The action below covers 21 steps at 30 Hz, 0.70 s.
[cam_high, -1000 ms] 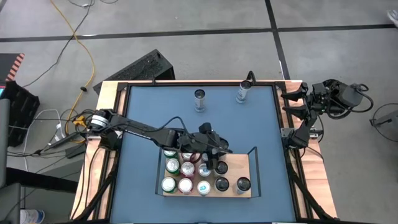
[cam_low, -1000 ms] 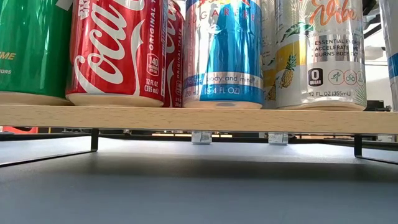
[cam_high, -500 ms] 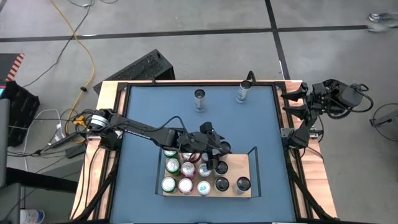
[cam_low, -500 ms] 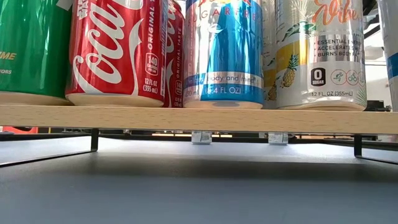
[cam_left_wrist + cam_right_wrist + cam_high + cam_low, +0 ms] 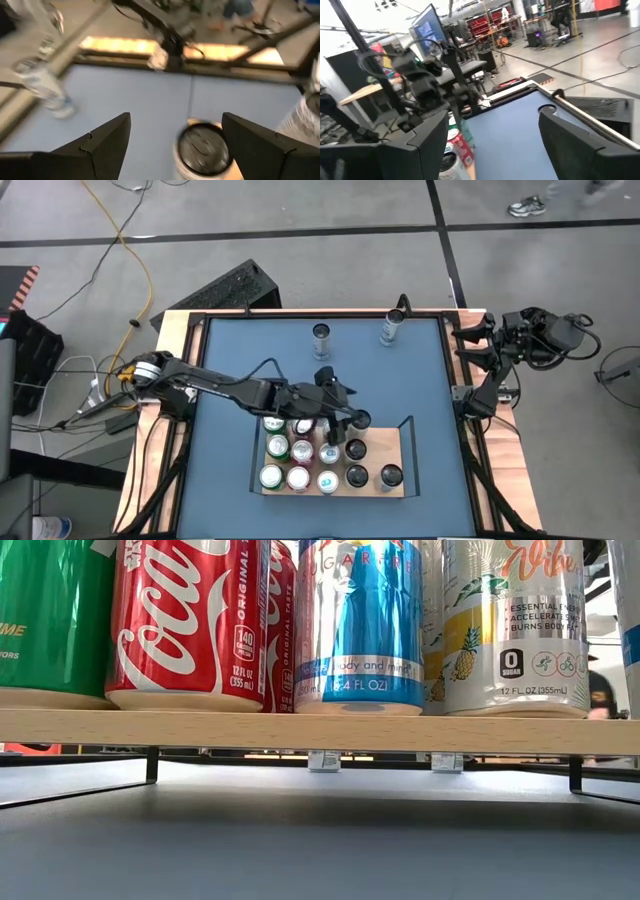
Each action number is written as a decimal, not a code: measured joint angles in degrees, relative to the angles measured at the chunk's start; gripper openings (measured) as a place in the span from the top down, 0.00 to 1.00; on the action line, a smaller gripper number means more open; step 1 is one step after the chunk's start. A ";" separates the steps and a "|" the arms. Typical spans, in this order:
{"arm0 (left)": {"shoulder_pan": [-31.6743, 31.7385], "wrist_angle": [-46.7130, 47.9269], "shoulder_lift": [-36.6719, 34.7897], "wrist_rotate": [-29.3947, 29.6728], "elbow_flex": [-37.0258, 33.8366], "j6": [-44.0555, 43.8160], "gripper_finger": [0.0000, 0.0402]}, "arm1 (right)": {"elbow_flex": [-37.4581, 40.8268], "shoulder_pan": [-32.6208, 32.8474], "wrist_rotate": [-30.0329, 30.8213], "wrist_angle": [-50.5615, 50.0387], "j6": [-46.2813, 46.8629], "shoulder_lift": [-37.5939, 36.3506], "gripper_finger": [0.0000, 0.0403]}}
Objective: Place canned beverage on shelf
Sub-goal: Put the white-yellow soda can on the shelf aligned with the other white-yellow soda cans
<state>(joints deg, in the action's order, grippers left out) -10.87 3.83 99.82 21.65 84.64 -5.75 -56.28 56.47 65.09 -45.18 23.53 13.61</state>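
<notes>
The shelf (image 5: 405,463), a light-wood board on black rails, stands near the table's front and bears several cans. A dark-topped can (image 5: 202,146) stands at its far edge (image 5: 361,420). My left gripper (image 5: 347,423) hovers open just above and to the left of that can; its fingers (image 5: 102,142) stand apart on either side of the can without touching it. My right gripper (image 5: 490,145) waits open, folded back at the table's right edge (image 5: 478,345). The low view shows cans (image 5: 360,625) standing on the shelf board (image 5: 320,730).
Two more cans stand on the blue tabletop near the far edge (image 5: 321,334) (image 5: 392,322). Another can (image 5: 307,107) stands close beside the dark-topped one. The shelf's right end (image 5: 400,442) has bare board. A person's feet pass on the floor beyond the table (image 5: 527,205).
My left gripper has risen a little, still over the shelf's cans. The cans on the shelf have stayed upright where they were.
</notes>
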 joint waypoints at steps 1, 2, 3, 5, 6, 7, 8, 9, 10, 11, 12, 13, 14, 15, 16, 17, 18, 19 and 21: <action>-0.07 0.01 -1.12 1.57 0.00 0.47 0.25 | -0.02 0.00 0.91 -0.46 0.00 0.41 0.25; -0.23 0.01 -2.40 3.19 0.00 1.13 0.25 | -0.04 0.00 1.82 -1.30 -0.04 1.09 0.25; -0.37 -0.33 -3.90 4.83 0.00 2.03 0.25 | -0.04 0.03 2.52 -2.05 -0.27 2.18 0.25; -0.37 -0.42 -7.08 8.76 0.00 3.16 0.25 | -0.04 0.17 4.04 -1.94 -1.73 5.45 0.25; -0.37 -0.39 -8.57 10.56 0.00 3.49 0.25 | -0.02 0.13 5.27 -1.71 -2.47 7.50 0.25; -0.37 -0.53 -10.14 12.27 0.00 3.58 0.25 | -0.02 -0.02 6.19 -1.33 -3.14 9.64 0.25; -0.37 -0.33 -11.66 13.85 0.00 3.60 0.25 | 0.00 -0.39 6.76 -0.99 -3.43 11.62 0.25; -0.34 -0.11 -13.22 15.42 0.00 3.59 0.25 | 0.00 -0.95 6.82 -0.51 -3.44 13.54 0.25; -0.33 -0.17 -14.85 16.51 0.00 3.61 0.25 | 0.00 -1.63 6.61 0.04 -3.38 15.43 0.25; -0.33 -0.06 -16.55 17.48 0.00 3.66 0.25 | 0.00 -2.43 5.78 0.37 -3.03 17.34 0.25; -0.37 0.16 -18.02 18.10 0.00 3.77 0.25 | 0.00 -3.25 4.73 0.52 -2.52 19.34 0.25; -0.39 0.30 -19.46 18.22 0.02 3.75 0.25 | 0.00 -4.30 3.48 0.53 -1.99 21.48 0.25; -0.39 0.75 -20.81 18.29 0.02 3.49 0.25 | 0.00 -5.51 2.07 0.52 -1.44 23.63 0.25; -0.39 1.12 -21.83 18.36 0.02 3.04 0.25 | 0.00 -6.88 0.55 0.56 -0.64 25.57 0.25; -0.39 1.15 -22.79 18.33 0.02 2.63 0.25 | 0.00 -8.44 -1.53 0.74 0.64 27.30 0.25; -0.39 1.33 -23.63 18.30 0.02 2.23 0.25 | 0.01 -10.16 -4.26 0.82 1.98 28.71 0.25; -0.39 1.44 -24.38 18.29 0.02 1.79 0.25 | 0.05 -12.00 -7.51 0.80 3.18 29.87 0.25; -0.39 1.36 -25.07 18.27 0.02 1.22 0.25 | 0.05 -13.95 -10.60 0.79 3.80 30.84 0.25; -0.39 1.23 -26.16 18.31 0.02 0.52 0.25 | 0.05 -18.41 -16.02 1.13 3.53 33.23 0.25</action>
<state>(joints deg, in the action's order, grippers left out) -11.27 5.06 73.65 39.96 84.66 -5.22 -56.23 38.06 49.07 -44.05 27.06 46.84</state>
